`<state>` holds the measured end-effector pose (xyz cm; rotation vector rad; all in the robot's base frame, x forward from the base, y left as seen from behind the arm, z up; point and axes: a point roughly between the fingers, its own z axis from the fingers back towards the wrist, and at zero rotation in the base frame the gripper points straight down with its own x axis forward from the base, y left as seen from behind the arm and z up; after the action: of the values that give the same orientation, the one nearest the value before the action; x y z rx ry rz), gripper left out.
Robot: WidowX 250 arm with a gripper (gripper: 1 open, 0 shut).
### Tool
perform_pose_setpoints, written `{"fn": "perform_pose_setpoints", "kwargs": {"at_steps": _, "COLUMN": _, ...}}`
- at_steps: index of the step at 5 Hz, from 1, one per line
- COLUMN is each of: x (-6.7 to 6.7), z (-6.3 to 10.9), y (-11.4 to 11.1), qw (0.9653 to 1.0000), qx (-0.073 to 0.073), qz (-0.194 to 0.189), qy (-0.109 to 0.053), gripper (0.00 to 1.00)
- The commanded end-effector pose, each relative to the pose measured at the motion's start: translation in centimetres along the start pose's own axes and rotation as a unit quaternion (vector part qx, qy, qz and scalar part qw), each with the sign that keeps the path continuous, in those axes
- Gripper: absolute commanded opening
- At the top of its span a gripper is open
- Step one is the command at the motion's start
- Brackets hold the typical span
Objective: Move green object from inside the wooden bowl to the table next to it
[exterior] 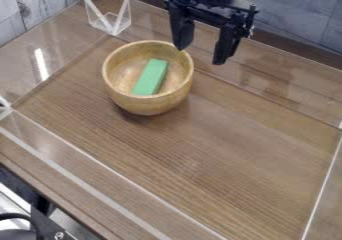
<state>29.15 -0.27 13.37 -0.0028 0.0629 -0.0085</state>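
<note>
A bright green object (150,78), a small flat block, lies inside the round tan wooden bowl (123,97), slightly tilted against the bowl's pale inner floor. The bowl rests on the dark brown wood-grain table (227,154), left of centre. My black gripper (201,42) hangs above the table just behind and to the right of the bowl, pointing down. Its two fingers stand wide apart and open, with nothing between them. The left finger hovers near the bowl's back right rim; no contact shows.
Low clear acrylic walls (160,199) edge the tabletop at the front, left and right. A clear angled acrylic piece (107,17) stands at the back left corner. Bare tabletop stretches to the right and front of the bowl.
</note>
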Motion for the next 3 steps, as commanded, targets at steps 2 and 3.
{"fn": "perform_pose_setpoints", "kwargs": {"at_steps": 2, "x": -0.2, "z": -0.5, "y": 2.5, "qw": 0.9997, "qx": 0.002, "qz": 0.024, "qy": 0.002, "gripper": 1.00}}
{"fn": "perform_pose_setpoints", "kwargs": {"at_steps": 3, "x": -0.6, "z": -0.5, "y": 4.7, "qw": 0.9994, "qx": 0.005, "qz": 0.033, "qy": -0.005, "gripper": 1.00}}
